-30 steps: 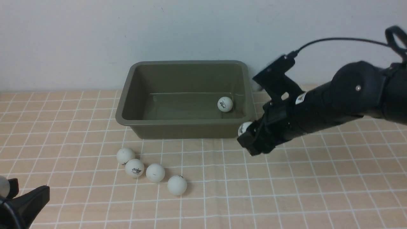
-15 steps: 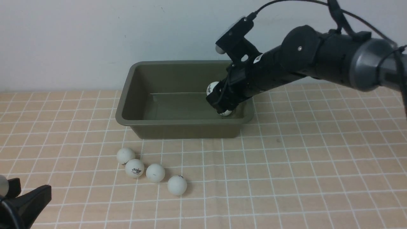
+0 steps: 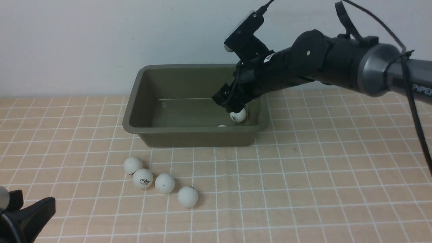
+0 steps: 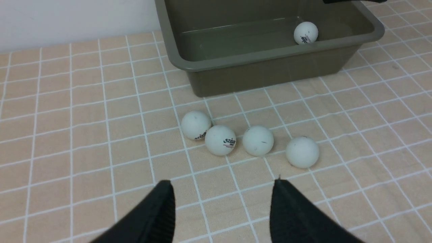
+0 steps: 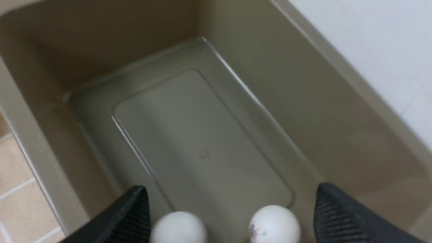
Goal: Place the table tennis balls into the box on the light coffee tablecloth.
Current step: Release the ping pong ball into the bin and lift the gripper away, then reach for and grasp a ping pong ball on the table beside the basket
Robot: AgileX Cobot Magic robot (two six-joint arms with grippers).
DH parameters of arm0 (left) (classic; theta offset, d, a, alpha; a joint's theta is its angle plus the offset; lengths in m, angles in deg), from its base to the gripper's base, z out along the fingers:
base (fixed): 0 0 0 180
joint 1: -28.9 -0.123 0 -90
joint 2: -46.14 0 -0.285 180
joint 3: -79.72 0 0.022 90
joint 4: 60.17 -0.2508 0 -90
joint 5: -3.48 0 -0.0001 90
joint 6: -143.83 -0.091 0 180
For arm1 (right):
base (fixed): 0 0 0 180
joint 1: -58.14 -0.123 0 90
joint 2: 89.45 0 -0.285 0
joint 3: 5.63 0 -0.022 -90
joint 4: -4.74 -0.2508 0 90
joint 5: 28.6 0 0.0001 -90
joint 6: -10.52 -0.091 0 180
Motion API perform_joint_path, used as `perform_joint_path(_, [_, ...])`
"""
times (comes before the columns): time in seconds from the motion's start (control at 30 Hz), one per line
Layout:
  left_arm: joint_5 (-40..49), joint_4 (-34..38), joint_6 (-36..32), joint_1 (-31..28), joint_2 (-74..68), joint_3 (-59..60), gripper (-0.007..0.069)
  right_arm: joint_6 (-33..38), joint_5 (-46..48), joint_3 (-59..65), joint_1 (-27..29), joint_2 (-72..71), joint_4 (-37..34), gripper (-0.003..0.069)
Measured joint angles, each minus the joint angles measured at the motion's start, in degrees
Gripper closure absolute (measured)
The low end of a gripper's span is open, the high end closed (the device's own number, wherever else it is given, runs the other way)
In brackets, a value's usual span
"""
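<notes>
The olive-green box [image 3: 135, 101] stands at the back on the light coffee tablecloth [image 3: 303, 175]. My right gripper [image 3: 226, 103] hangs open over the box's right end. In the right wrist view [image 5: 229, 202] two white balls, one [image 5: 179, 228] and another [image 5: 274, 224], lie on the box floor between its fingers. In the front view one ball [image 3: 238, 115] shows in the box and a second [image 3: 222, 126] peeks over the near rim. Several balls [image 3: 164, 183] lie in a row in front of the box. My left gripper [image 4: 221, 184] is open and empty just short of that row [image 4: 220, 140].
A white wall [image 3: 101, 40] rises right behind the box. The left arm [image 3: 30, 211] sits at the cloth's front left corner. The right arm [image 3: 337, 67] and its cable reach in from the right above the cloth.
My right gripper carried a ball from the box's front right corner up over the box, then opened. The ball now lies in the box beside the first one. The left arm stayed still.
</notes>
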Motion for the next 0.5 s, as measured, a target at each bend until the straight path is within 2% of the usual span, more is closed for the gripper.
perform_joint_path(0.1, [1.6, 0.7, -0.3, 0.0, 0.0, 0.0, 0.0306, -1.5, 0.3, 0.0, 0.7, -3.2, 2.5, 0.0089])
perform_joint_path(0.27, [2.1, 0.7, -0.7, 0.0, 0.0, 0.0, 0.0306, -8.1, 4.7, 0.0, 4.0, -12.2, 6.3, 0.0124])
perform_joint_path(0.3, [2.1, 0.7, -0.7, 0.0, 0.0, 0.0, 0.0306, -11.9, 8.0, -0.1, 5.5, -16.5, 6.7, 0.0134])
perform_joint_path(0.37, [2.1, 0.7, -0.7, 0.0, -0.3, 0.0, 0.0306, -15.3, 12.4, -0.1, 6.7, -20.5, 7.3, 0.014])
perform_joint_path(0.5, [0.7, 0.7, -0.7, 0.0, -3.2, 0.0, 0.0306, -19.4, 22.3, -0.1, 6.7, -27.2, 7.6, 0.0143])
